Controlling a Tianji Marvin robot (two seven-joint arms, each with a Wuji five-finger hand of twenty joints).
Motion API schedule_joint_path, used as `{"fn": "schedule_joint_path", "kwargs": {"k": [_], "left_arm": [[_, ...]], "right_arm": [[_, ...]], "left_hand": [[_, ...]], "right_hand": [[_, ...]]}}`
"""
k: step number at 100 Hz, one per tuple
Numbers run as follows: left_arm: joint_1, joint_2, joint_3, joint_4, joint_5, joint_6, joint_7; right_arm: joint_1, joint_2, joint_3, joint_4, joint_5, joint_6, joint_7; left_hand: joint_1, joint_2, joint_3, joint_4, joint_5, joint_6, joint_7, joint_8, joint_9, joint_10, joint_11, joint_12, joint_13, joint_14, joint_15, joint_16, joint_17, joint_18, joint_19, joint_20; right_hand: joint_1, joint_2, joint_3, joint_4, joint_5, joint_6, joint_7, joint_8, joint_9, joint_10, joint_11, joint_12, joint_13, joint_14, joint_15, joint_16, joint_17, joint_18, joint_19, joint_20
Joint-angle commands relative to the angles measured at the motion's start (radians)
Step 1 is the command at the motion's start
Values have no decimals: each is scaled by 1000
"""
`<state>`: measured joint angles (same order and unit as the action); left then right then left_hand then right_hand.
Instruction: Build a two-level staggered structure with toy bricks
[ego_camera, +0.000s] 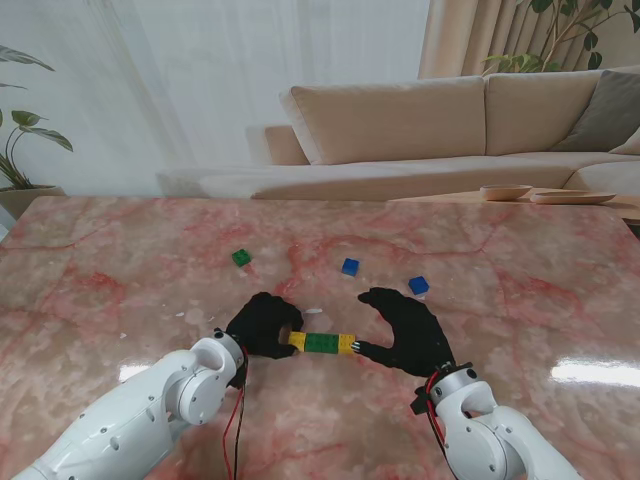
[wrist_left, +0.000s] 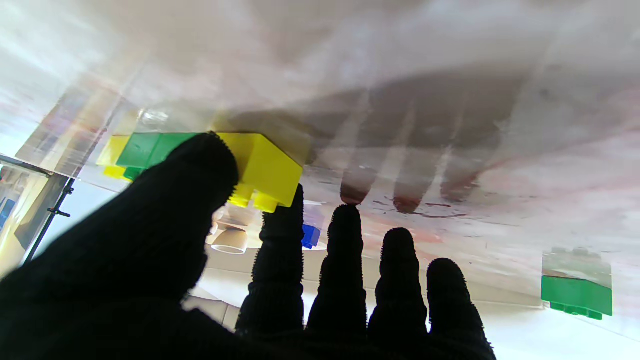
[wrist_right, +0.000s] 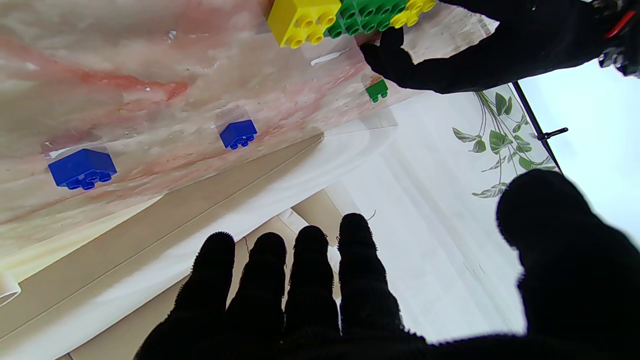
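A row of three joined bricks (ego_camera: 321, 343), yellow, green, yellow, lies on the marble table between my hands. My left hand (ego_camera: 262, 325) closes on its left yellow end: in the left wrist view the thumb (wrist_left: 190, 200) and index finger (wrist_left: 280, 225) sit either side of the yellow brick (wrist_left: 265, 170). My right hand (ego_camera: 405, 325) is open, its thumb tip close to the right yellow end; in the right wrist view the row (wrist_right: 350, 15) lies well beyond the spread fingers (wrist_right: 310, 280). Loose farther from me: a green brick (ego_camera: 242, 258) and two blue bricks (ego_camera: 350, 266) (ego_camera: 418, 285).
The pink marble table (ego_camera: 120, 300) stretches wide on both sides. A beige sofa (ego_camera: 420, 130) stands beyond its far edge, with two wooden dishes (ego_camera: 505, 192) on a low table at the far right. A potted plant (ego_camera: 20, 150) stands at the far left.
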<state>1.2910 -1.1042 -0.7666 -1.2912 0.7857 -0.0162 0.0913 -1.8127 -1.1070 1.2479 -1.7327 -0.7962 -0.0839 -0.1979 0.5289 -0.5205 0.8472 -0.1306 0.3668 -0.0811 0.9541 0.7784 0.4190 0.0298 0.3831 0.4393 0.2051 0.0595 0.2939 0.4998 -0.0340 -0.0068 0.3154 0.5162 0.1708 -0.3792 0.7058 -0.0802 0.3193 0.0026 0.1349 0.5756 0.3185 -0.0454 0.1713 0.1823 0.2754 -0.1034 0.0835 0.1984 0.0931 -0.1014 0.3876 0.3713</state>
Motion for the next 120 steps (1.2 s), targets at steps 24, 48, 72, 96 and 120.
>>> {"fn": "schedule_joint_path", "kwargs": {"k": [24,48,72,96,120], "left_arm": [[6,3,-3,6,1,-17,-2],[7,4,-5,9,6,-24,0],[19,6,-24,4,12,-34,6],[95,1,-124,-80,-17,-42,14],[196,-6,-238,-199,-119,-35,-18]], "right_arm": [[-9,0,-2,0,2,1,14],[-9,0,-2,0,2,2,14],[-7,0,-5,1,2,0,13],[-6,0,-2,-4,-4,6,12],[0,2,6,-15,-12,15,26]], "left_hand": [[-63,-22,-10,11,-32,20,-18,13,-8,-7,9,11,-35,16,-32,-3,-18,-11,-47,19],[-65,-44,-12,7,-104,57,-83,-21,-61,-1,1,8,-57,17,-36,-2,-23,-17,-73,21],[-75,-75,-24,-2,-168,134,-310,-238,-121,-1,-2,-5,-97,10,-53,-13,-27,-23,-144,64],[-112,-70,-112,-4,-123,187,-607,-536,-193,0,-72,-91,-115,-11,-97,-38,-8,-49,-204,-18],[-68,175,-588,78,-65,161,-691,-582,-194,-17,-118,-185,-81,-37,-143,-114,5,-46,-93,-69]], "right_hand": [[0,-8,12,19,9,-24,4,-13,-1,-19,-6,1,-9,-21,4,18,-10,-6,15,-6],[1,-9,12,19,9,-24,4,-13,-1,-19,-6,1,-9,-21,3,18,-10,-7,15,-6],[0,-10,11,19,9,-23,4,-13,-1,-19,-6,1,-9,-22,3,18,-9,-6,15,-6],[1,-11,9,19,8,-22,3,-13,-2,-18,-6,1,-7,-21,4,18,-8,-6,15,-6],[0,-10,9,20,9,-24,4,-13,-1,-20,-6,1,7,-20,6,20,-5,-4,17,-6]]}}
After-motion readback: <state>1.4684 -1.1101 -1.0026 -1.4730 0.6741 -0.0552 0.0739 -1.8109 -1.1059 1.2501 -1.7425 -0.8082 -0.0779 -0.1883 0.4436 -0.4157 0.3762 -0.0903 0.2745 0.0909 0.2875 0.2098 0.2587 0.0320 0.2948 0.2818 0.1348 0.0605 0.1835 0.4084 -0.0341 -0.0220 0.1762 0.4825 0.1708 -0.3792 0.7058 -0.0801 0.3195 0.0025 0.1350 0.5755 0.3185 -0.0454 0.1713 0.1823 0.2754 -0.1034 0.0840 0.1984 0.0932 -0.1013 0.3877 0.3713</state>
